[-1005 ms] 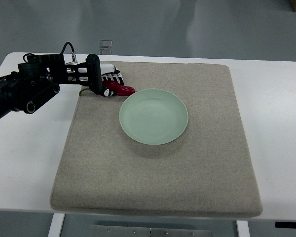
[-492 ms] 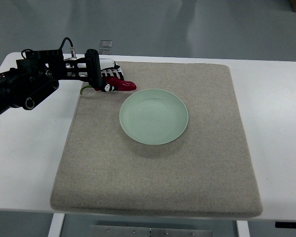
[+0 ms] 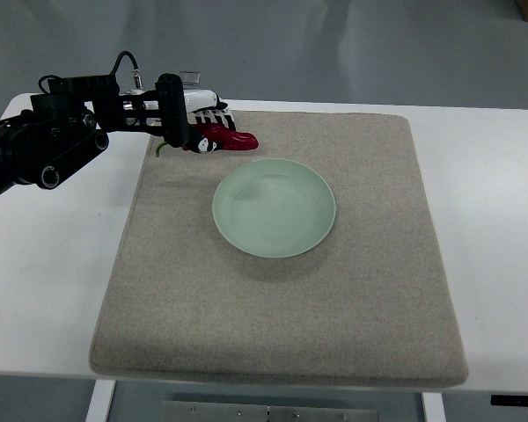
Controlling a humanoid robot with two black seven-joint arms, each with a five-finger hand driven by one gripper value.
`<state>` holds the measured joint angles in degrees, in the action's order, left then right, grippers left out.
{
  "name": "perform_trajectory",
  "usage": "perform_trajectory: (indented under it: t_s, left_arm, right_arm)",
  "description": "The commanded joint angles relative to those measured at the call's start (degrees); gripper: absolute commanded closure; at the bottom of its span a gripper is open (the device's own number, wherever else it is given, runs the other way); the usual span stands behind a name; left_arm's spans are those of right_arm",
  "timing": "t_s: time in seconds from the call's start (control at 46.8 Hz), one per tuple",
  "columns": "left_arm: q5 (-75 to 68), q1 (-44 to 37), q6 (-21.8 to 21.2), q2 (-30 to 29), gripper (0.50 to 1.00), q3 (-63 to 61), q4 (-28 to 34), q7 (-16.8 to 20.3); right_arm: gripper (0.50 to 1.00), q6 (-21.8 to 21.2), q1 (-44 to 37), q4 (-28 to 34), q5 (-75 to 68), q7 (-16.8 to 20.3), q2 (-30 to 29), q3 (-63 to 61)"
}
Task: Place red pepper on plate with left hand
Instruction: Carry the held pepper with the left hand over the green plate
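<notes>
1. Left arm (image 3: pixel 44 149): enters from the left edge and reaches across the bare white table (image 3: pixel 53 290) toward the far left corner of the mat. Black housing and a cable loop sit above the forearm.

2. Left hand (image 3: pixel 198 127): positioned at the far left corner of the grey mat (image 3: pixel 273 334). Its fingers are clamped on the red pepper (image 3: pixel 229 138), whose red tip projects rightward beyond them. A green stem (image 3: pixel 163 149) shows below the palm.

3. Red pepper location: held in the hand, apparently raised clear of the mat, near the far left rim of the plate but not over it.

4. Plate (image 3: pixel 274 207): pale green, holds nothing, sits near the mat's centre, well inside every mat edge.

5. Progress, as judged: the grasp is made and the pepper is off the mat. Remaining work is the carry over the plate, the descent and the release.

6. Clearance: the path from hand to plate runs to the right and toward the robot, over open mat. Nothing stands in it. The plate rim is the only edge to clear. A small clear item (image 3: pixel 191 79) lies at the far table edge, behind the hand, outside the path.

7. Right side: mat and table are bare. The right arm is not visible.
</notes>
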<state>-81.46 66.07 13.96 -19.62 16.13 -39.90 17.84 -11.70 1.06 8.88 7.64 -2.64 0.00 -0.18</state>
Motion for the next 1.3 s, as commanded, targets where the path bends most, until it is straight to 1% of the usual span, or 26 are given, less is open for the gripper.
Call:
perform_trajectory:
  t_s: [0.0, 0.428, 0.642, 0.941, 1.134, 1.283]
  left_arm:
    - [-0.10, 0.11, 0.10, -0.59, 1.000, -0.05, -3.07, 0.00]
    - [-0.54, -0.07, 1.15, -1.39, 1.000, -0.31, -12.22, 0.09]
    - [-0.72, -0.59, 1.42, -1.30, 1.000, -0.93, -12.57, 0.26]
    - [-0.81, -0.51, 2.91, -0.68, 1.000, -1.10, -12.66, 0.35]
    - [-0.81, -0.51, 4.32, -0.33, 1.000, -1.72, -13.80, 0.35]
    - [-0.98, -0.59, 4.58, 0.37, 1.000, -1.98, -13.80, 0.35]
  right_arm:
    - [0.572, 0.01, -0.01, 0.00, 0.00, 0.00, 0.00, 0.00]
    - [0.572, 0.01, -0.01, 0.00, 0.00, 0.00, 0.00, 0.00]
    - [0.572, -0.07, -0.01, 0.00, 0.00, 0.00, 0.00, 0.00]
    - [0.572, 0.01, -0.01, 0.00, 0.00, -0.09, 0.00, 0.00]
    - [0.572, 0.01, -0.01, 0.00, 0.00, 0.00, 0.00, 0.00]
    - [0.572, 0.01, -0.01, 0.00, 0.00, 0.00, 0.00, 0.00]
